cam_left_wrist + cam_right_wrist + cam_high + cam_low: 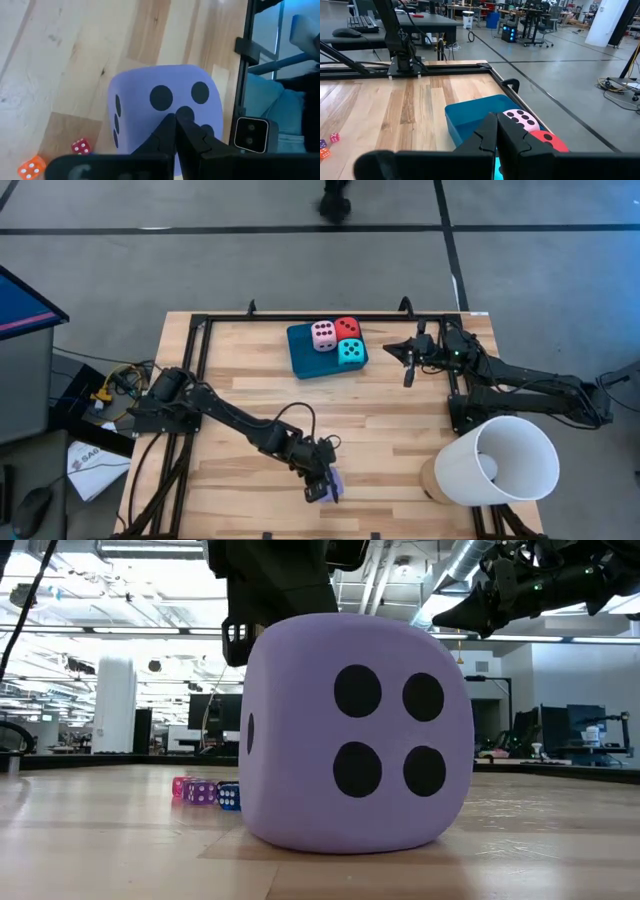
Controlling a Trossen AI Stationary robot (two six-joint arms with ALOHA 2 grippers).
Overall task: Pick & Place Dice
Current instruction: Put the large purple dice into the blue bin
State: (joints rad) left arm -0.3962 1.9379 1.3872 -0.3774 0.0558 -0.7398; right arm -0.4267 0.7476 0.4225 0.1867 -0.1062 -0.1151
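Observation:
The purple die (355, 730) rests on its bottom face on the wooden table near its near edge, also seen as the purple die (165, 112) from the left wrist and the purple die (337, 480) from above. My left gripper (176, 119) is shut and slants down right over the die's upper face. The pink die (323, 335), red die (348, 328) and turquoise die (350, 352) sit on the blue tray (303, 358) at the far middle. My right gripper (409, 372) is shut and waits in the air just right of the tray. My left gripper has its shut fingertips (170, 125) over the purple die's upper face (172, 97), slanting down from the table's left. I cannot tell whether they touch it. The die stands flat on the table.
Several tiny dice (200, 792) lie on the table left of the purple die. A large white round container (497, 462) stands upright at the near right. A black frame (300, 317) runs along the table's far and left edges.

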